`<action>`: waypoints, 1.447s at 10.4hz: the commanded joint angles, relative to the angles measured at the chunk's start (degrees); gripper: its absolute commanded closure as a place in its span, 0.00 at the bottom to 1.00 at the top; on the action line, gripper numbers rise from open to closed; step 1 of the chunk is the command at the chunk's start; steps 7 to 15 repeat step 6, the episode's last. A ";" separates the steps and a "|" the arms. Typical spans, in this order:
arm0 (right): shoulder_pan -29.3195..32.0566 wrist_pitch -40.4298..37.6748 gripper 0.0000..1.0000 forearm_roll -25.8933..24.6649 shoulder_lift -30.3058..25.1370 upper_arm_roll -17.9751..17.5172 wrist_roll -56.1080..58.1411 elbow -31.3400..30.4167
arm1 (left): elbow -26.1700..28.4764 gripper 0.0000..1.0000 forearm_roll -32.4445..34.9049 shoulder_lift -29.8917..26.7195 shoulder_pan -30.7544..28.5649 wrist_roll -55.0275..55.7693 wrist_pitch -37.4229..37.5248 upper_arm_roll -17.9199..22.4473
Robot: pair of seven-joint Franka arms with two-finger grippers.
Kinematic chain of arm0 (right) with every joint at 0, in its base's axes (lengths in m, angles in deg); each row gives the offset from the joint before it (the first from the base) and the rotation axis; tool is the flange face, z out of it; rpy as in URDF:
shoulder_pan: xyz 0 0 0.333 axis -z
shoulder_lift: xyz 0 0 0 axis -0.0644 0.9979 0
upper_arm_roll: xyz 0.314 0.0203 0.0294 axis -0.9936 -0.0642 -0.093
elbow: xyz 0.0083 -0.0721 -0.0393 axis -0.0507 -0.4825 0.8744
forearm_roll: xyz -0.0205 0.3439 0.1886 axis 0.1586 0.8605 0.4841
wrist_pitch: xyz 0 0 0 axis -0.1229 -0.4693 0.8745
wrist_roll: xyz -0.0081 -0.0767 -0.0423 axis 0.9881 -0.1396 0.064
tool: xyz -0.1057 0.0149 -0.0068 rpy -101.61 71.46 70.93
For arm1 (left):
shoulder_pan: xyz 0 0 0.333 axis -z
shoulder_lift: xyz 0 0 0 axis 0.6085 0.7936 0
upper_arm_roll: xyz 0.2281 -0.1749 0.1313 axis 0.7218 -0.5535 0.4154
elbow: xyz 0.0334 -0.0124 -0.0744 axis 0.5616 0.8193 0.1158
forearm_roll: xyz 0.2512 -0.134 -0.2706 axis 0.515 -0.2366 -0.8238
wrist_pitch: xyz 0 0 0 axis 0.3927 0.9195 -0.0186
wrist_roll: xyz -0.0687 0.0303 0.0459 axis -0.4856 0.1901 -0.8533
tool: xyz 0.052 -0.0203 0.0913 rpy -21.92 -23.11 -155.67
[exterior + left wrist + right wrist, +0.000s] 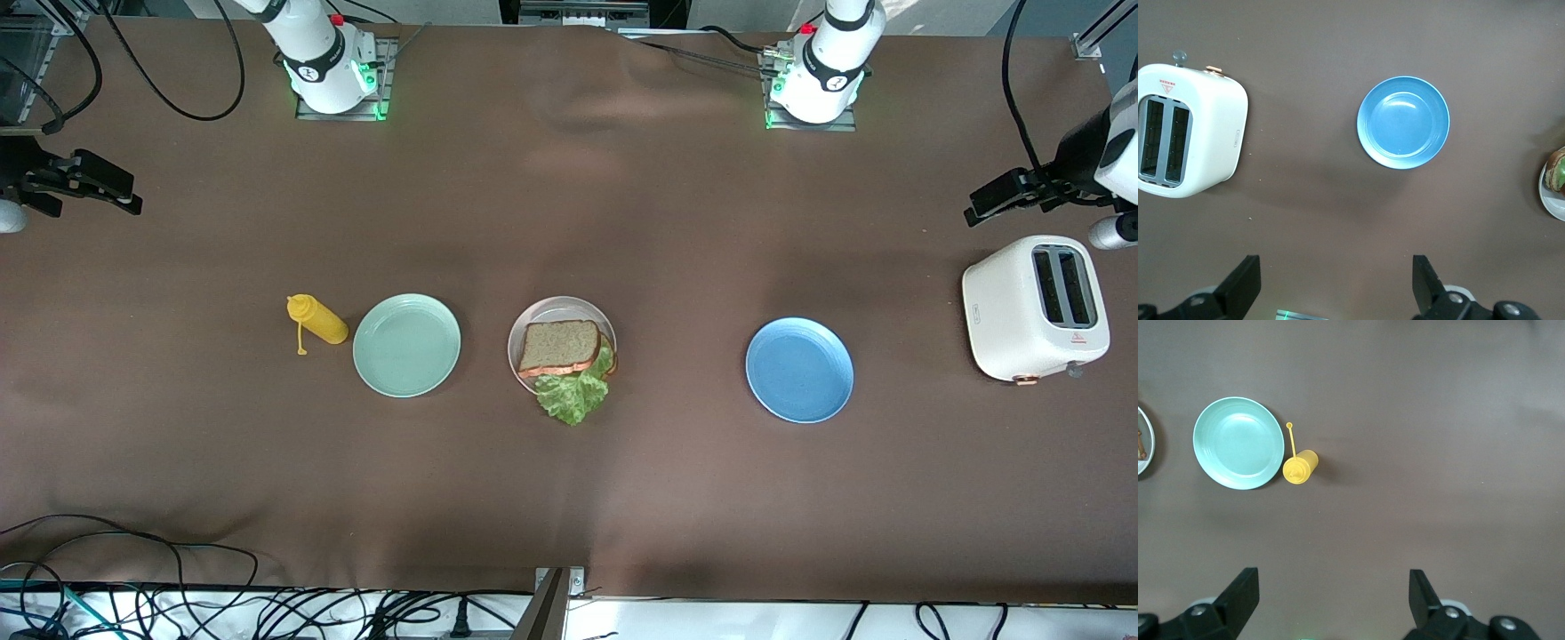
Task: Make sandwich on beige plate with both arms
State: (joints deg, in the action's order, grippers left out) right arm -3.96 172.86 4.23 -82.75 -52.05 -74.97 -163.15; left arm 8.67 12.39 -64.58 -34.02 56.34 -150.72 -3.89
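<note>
The sandwich (558, 345) lies on the beige plate (553, 310) mid-table: a brown bread slice on top, and a green lettuce leaf (573, 396) spilling over the rim toward the front camera. An edge of that plate (1547, 199) shows in the left wrist view, and another edge of it (1143, 453) in the right wrist view. My left gripper (976, 211) (1335, 280) hangs open and empty over the table by the toaster. Over the right arm's end of the table, my right gripper (132, 201) (1333, 597) is also open and empty.
A mint-green plate (407, 345) (1238, 443) and a yellow squeeze bottle (317, 322) (1300, 467) lie toward the right arm's end. A blue plate (799, 370) (1403, 122) and a white toaster (1036, 307) (1188, 130) stand toward the left arm's end.
</note>
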 commanded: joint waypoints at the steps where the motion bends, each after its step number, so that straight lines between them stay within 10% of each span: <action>1: -0.08 -0.60 0.00 0.24 0.11 -0.06 -0.54 0.90 | 2.15 0.00 1.98 -1.67 0.32 -1.00 -0.37 -0.16; 15: -0.08 -0.33 0.00 0.33 0.11 -0.06 -0.54 0.90 | 3.03 0.00 1.98 -1.58 0.23 -1.00 -0.81 -0.16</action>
